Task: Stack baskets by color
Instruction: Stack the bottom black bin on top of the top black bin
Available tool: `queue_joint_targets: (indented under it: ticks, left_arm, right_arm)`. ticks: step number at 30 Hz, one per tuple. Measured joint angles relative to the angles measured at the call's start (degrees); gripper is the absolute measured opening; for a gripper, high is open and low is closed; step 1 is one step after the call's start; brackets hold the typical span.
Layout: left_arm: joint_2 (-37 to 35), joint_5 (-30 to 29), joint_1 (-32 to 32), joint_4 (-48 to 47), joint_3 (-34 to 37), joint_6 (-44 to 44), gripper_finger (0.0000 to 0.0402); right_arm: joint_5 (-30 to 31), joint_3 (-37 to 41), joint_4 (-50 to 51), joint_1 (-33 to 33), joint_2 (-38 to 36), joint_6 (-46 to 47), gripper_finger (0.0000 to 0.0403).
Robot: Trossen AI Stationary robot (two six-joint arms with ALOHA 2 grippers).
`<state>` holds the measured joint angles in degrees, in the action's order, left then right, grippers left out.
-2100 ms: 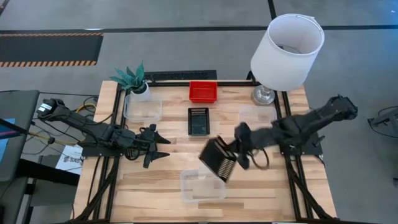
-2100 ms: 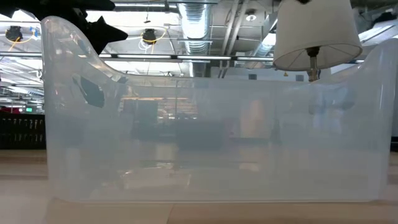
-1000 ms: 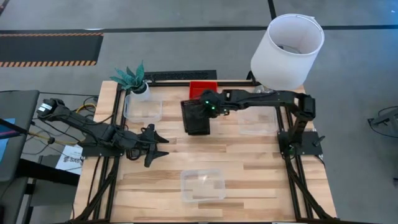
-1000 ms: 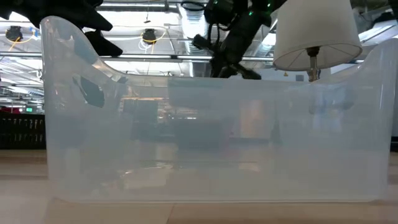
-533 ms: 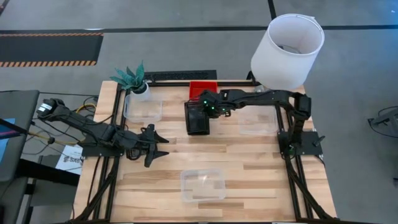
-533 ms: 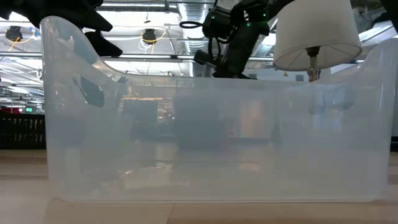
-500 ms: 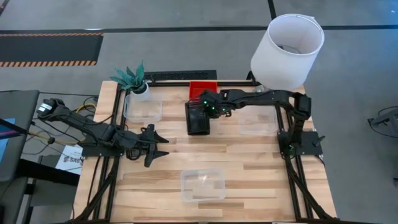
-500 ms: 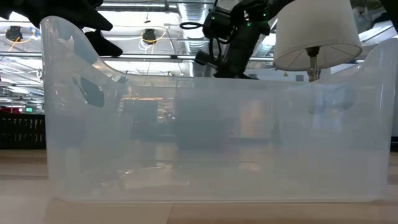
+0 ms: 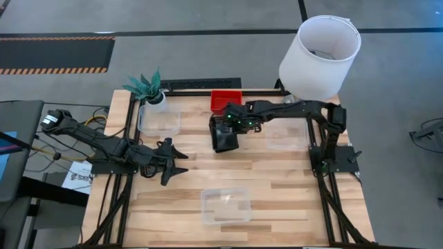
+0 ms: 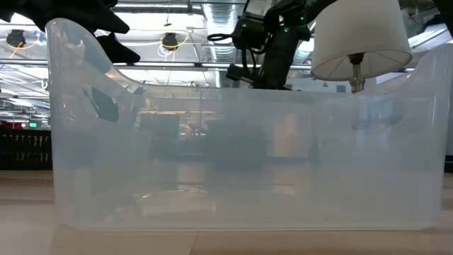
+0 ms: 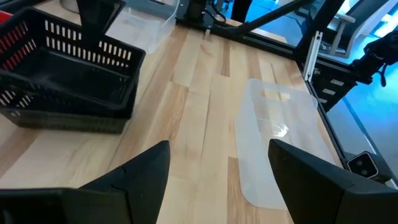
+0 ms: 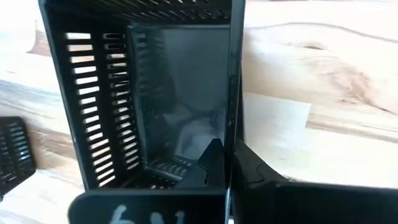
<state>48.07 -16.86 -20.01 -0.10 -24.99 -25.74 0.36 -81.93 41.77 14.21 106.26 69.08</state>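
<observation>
While the right gripper is pinching its fingers on one thin wall of the black slotted plastic basket mid-bench, the light, stiff basket is looking apt to pivot; the left gripper is idling, fingers apart.

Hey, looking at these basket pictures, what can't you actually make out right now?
- High view: whether the black basket in the right hand sits nested on another black one; the arm covers it.
- Low view: the table surface and most baskets, hidden behind a clear basket right at the lens.
- Left wrist view: the red basket is cut off by the edge.
- Right wrist view: the right hand's fingertips, lost against the black wall.
</observation>
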Motion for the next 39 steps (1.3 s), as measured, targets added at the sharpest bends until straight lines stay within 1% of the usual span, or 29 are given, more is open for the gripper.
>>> queue_joint_targets:
  ticks: [8, 14, 19, 26, 33, 39]
  left_arm:
    - [0.00, 0.00, 0.00, -0.02, 0.00, -0.02, 0.0260]
    - [0.00, -0.02, -0.01, 0.03, 0.00, 0.17, 0.0260]
    - [0.00, -0.01, -0.01, 0.05, 0.00, -0.05, 0.0260]
    - [0.00, 0.00, -0.02, 0.05, 0.00, -0.41, 0.0260]
    - [0.00, 0.00, 0.00, 0.05, 0.02, -0.51, 0.0260]
    - [0.00, 1.05, -0.02, 0.05, 0.02, -0.67, 0.0260]
  right_arm:
    - [0.83, 0.00, -0.19, -0.58, 0.00, -0.31, 0.0007]
    - [0.75, 0.00, -0.02, -1.90, 0.00, -4.42, 0.0007]
    - [-0.09, 0.00, 0.24, -1.85, 0.00, -5.94, 0.0007]
    - [0.18, -0.02, 2.86, -1.75, 0.00, -0.73, 0.0009]
    - [5.84, -0.02, 7.98, -1.31, 0.00, 4.88, 0.0010]
    - [6.16, -0.02, 6.41, -1.48, 0.00, 5.97, 0.0011]
